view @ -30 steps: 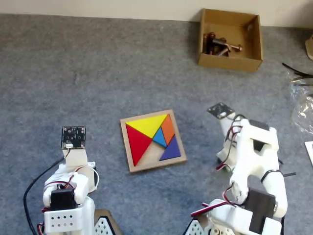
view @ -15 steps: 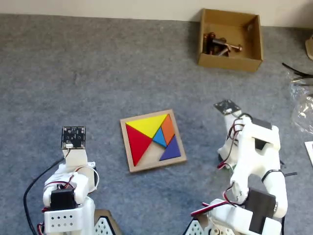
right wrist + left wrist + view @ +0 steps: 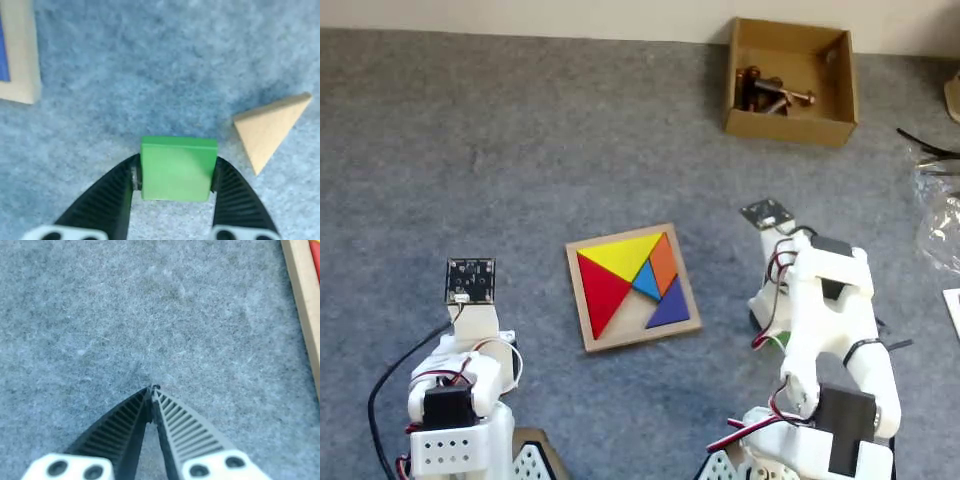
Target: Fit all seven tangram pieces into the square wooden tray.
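Wooden tray (image 3: 642, 335) holds five coloured pieces (image 3: 620, 257); cardboard box (image 3: 790, 125) holds metal parts (image 3: 767, 92). Right jaws clamp green square (image 3: 177, 170). Left jaws closed, empty.

Bare carpet (image 3: 150, 75) lies between my right claw (image 3: 175, 172), clamped on the green square (image 3: 175, 160), and the tray (image 3: 20, 75) corner. The plain wooden triangle (image 3: 267, 132) sits just beside one of that claw's fingers. My left claw (image 3: 151, 390), tips together, hangs over bare carpet, the tray's rim off to one side. The cardboard box (image 3: 790, 125) stands well apart at the table's far edge.
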Action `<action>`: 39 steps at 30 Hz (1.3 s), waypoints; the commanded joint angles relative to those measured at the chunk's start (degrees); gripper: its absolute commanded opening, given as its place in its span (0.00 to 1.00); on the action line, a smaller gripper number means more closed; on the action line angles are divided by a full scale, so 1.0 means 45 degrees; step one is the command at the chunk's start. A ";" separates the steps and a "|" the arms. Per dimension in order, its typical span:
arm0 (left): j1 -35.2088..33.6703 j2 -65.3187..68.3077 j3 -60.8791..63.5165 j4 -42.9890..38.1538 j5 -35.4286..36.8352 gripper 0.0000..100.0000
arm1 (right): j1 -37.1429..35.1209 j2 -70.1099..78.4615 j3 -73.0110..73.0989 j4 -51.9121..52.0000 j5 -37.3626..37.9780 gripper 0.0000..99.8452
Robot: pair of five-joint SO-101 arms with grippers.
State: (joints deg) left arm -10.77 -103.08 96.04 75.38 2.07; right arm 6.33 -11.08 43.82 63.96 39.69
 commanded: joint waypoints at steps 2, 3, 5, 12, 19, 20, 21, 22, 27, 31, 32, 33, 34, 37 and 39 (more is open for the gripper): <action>-0.0107 0.0088 0.0264 0.0098 0.0020 0.00 | -0.1084 -0.0518 -0.0772 0.0049 -0.0391 0.15; -0.0107 0.0088 0.0264 0.0098 0.0020 0.00 | -0.1338 -0.0537 -0.0830 0.0049 -0.0723 0.15; -0.0107 0.0088 0.0264 0.0098 0.0020 0.00 | -0.1905 -0.0537 -0.1260 0.0147 -0.1543 0.15; -0.0107 0.0088 0.0264 0.0098 0.0020 0.00 | -0.3526 -0.0537 -0.2882 0.1436 -0.2559 0.15; -0.0107 0.0088 0.0264 0.0098 0.0020 0.00 | -0.4679 -0.0400 -0.3761 0.1768 -0.2559 0.15; -0.0107 0.0088 0.0264 0.0098 0.0020 0.00 | -0.4991 -0.0381 -0.3780 0.1768 -0.2559 0.15; -0.0107 0.0088 0.0264 0.0098 0.0020 0.00 | -0.5304 -0.0381 -0.3819 0.1807 -0.2598 0.15; -0.0107 0.0088 0.0264 0.0098 0.0020 0.00 | -0.5695 -0.0381 -0.3819 0.1788 -0.2833 0.15; -0.0107 0.0088 0.0264 0.0098 0.0020 0.00 | -0.7746 -0.0381 -0.3995 0.1768 -0.3341 0.15; -0.0107 0.0088 0.0264 0.0098 0.0020 0.00 | -0.8547 -0.0361 -0.4347 0.1768 -0.3341 0.15; -0.0107 0.0088 0.0264 0.0098 0.0020 0.00 | -0.8625 -0.0361 -0.4464 0.1768 -0.3341 0.15; -0.0107 0.0088 0.0264 0.0098 0.0020 0.00 | -0.8684 -0.0361 -0.4542 0.1768 -0.3341 0.15; -0.0107 0.0088 0.0264 0.0098 0.0020 0.00 | -0.8742 -0.0361 -0.4620 0.1768 -0.3341 0.15; -0.0107 0.0088 0.0264 0.0098 0.0020 0.00 | -0.8957 -0.0244 -0.4874 0.1768 -0.3399 0.15; -0.0107 0.0088 0.0264 0.0098 0.0020 0.00 | -0.9055 0.0244 -0.5441 0.1768 -0.3888 0.15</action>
State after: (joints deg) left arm -10.77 -103.08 96.04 75.38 2.07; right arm -33.05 -10.81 24.92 71.60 24.48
